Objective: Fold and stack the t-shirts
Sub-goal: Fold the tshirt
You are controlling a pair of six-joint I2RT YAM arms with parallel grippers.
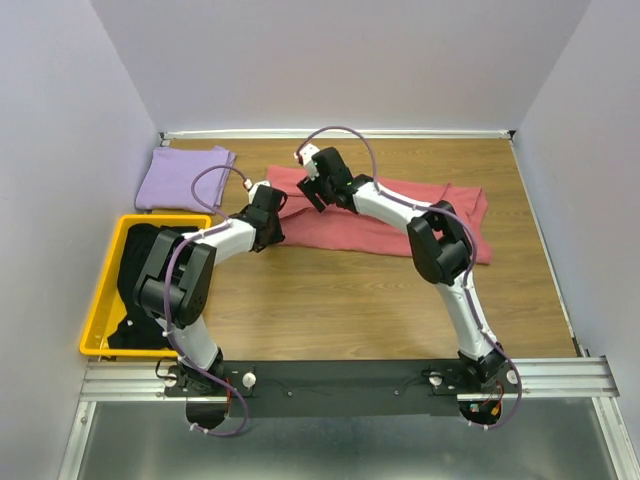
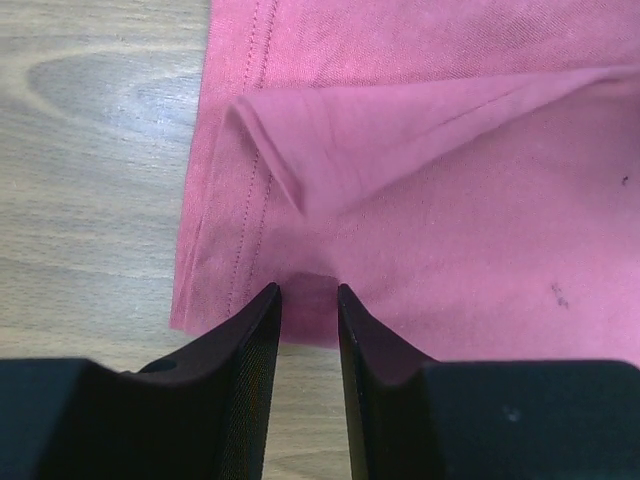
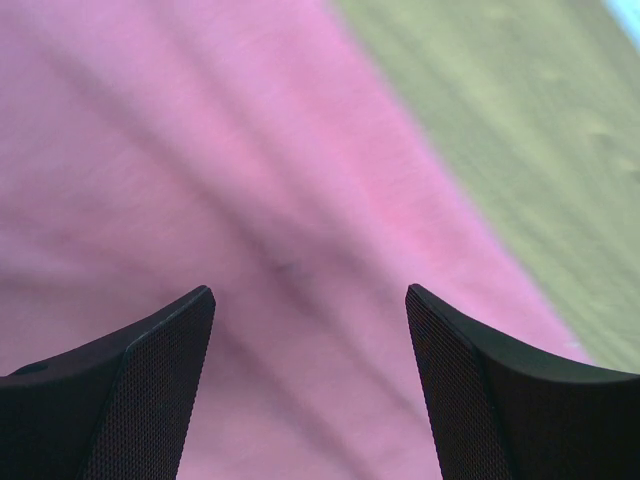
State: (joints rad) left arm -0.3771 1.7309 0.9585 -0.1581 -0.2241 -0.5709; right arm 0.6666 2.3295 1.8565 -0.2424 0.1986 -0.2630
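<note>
The salmon-pink t-shirt [image 1: 400, 215] lies spread across the back middle of the wooden table. My left gripper [image 1: 270, 228] is at its near left corner. In the left wrist view the left gripper [image 2: 308, 292] has its jaws a narrow gap apart, with the pink shirt's [image 2: 450, 200] hem edge lying between the tips and a small folded flap just beyond. My right gripper [image 1: 315, 188] hovers over the shirt's far left part. In the right wrist view the right gripper [image 3: 310, 295] is wide open and empty above blurred pink cloth [image 3: 200, 150]. A lavender t-shirt [image 1: 185, 178] lies folded at the back left. Black t-shirts [image 1: 140, 280] fill the bin.
The yellow plastic bin [image 1: 103, 285] stands at the left edge of the table, beside the left arm. Walls close the table on the left, back and right. Bare wood [image 1: 350, 300] lies between the pink shirt and the arm bases.
</note>
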